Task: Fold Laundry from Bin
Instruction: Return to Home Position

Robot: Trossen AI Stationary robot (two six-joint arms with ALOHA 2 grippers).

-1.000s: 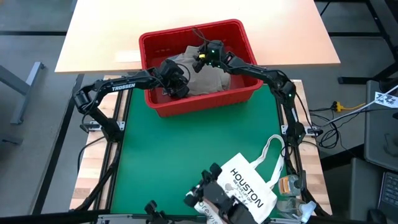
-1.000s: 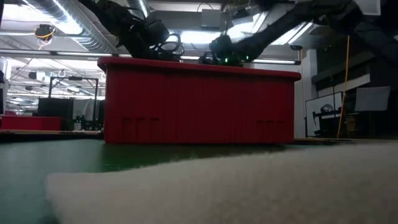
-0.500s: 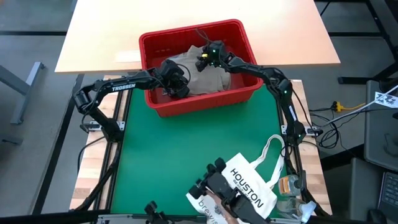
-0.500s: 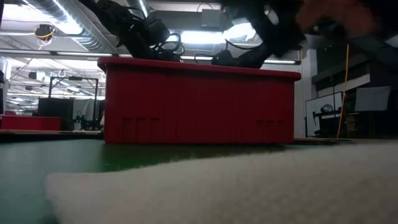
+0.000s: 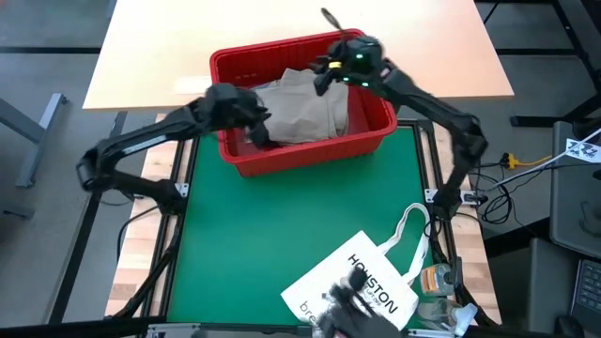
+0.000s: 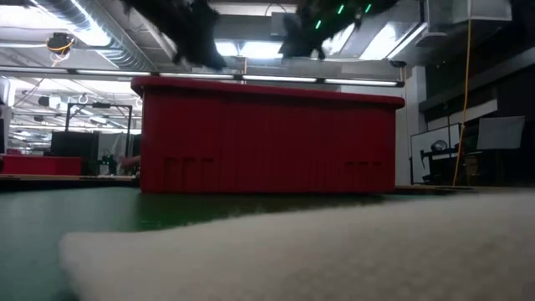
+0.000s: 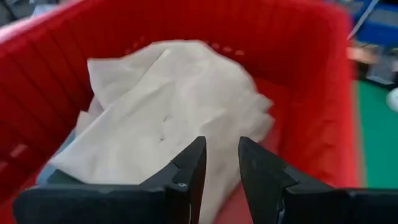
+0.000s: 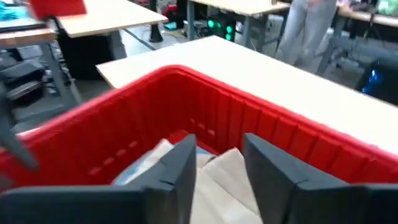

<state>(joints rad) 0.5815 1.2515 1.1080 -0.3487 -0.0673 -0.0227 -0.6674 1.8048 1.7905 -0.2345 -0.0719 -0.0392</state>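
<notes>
The red bin [image 5: 282,161] stands at the far edge of the green mat [image 5: 272,235], its far half over the light wooden tabletop [image 5: 188,47]; in the low view its slotted front wall [image 6: 267,138] fills the middle of the scene, and both arms show only as dark shapes above the rim.

Inside the bin lies a folded khaki-tan garment [image 5: 305,111], topmost and taking up most of the floor; the left wrist view shows it [image 7: 168,118] creased and roughly flat, and the right wrist view shows a strip of a light blue garment [image 8: 140,167] peeking out beside it near the bin's wall.

The left gripper [image 5: 255,131] hangs over the bin's left near corner, above the garment's edge; its two dark fingers [image 7: 189,165] stand a narrow gap apart with nothing between them, clear of the cloth.

The right gripper [image 5: 324,77] hangs above the bin's far right part, green lights glowing on the wrist behind it; its fingers [image 8: 180,168] are parted somewhat wider, also holding nothing, well above the laundry.

A white tote bag [image 5: 362,282] printed "HOUSTON" lies at the near right of the mat, well apart from the bin; beyond the far tabletop, the right wrist view catches a person [image 8: 305,25] standing in the room.
</notes>
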